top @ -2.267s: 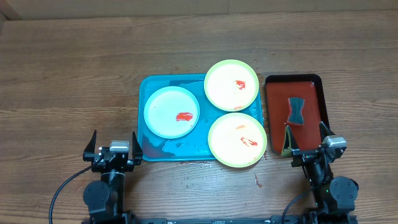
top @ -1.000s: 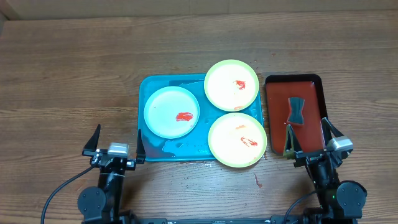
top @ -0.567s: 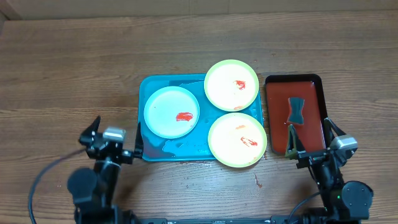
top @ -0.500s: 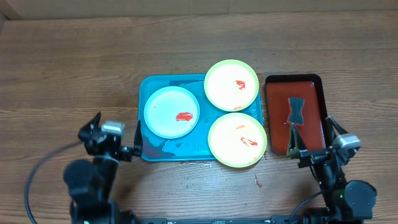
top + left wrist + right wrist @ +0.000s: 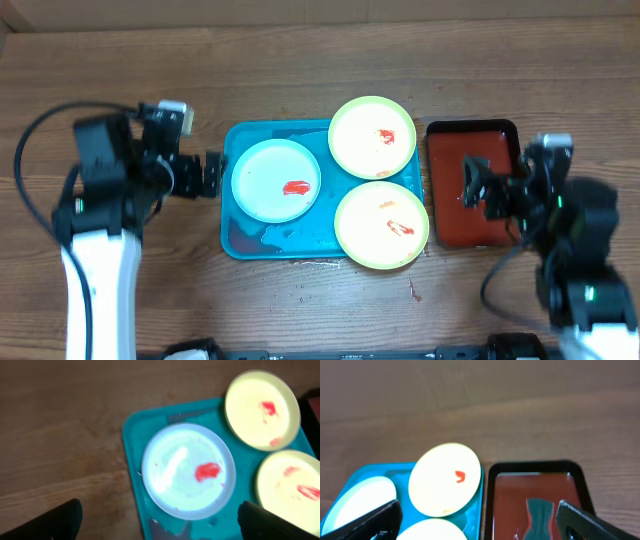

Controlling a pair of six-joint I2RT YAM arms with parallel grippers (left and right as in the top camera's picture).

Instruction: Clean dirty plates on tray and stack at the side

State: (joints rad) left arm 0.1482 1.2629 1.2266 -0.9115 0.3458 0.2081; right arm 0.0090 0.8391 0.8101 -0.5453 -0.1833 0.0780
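Three plates lie on the turquoise tray [image 5: 240, 240]: a light blue plate [image 5: 276, 180] with a red smear on the left, and two lime-rimmed plates, one at the back right [image 5: 372, 137] and one at the front right [image 5: 381, 225], both smeared red. My left gripper [image 5: 190, 175] hangs open just off the tray's left edge. In the left wrist view the blue plate [image 5: 187, 471] lies between the wide-apart fingers of that gripper [image 5: 160, 522]. My right gripper [image 5: 492, 192] is open above the dark red tray [image 5: 450, 215]. Nothing is held by either gripper.
A dark teal sponge [image 5: 537, 517] lies in the black-rimmed red tray [image 5: 540, 487], right of the turquoise tray [image 5: 485, 510]. A small red spot [image 5: 412, 291] marks the wooden table [image 5: 120, 80] in front of the plates. Puddles of water stand on the turquoise tray's front.
Both arms rose from the table's front edge and swung forward: the left to the tray's left edge, the right over the red tray. Both grippers stayed open; the plates have not moved.
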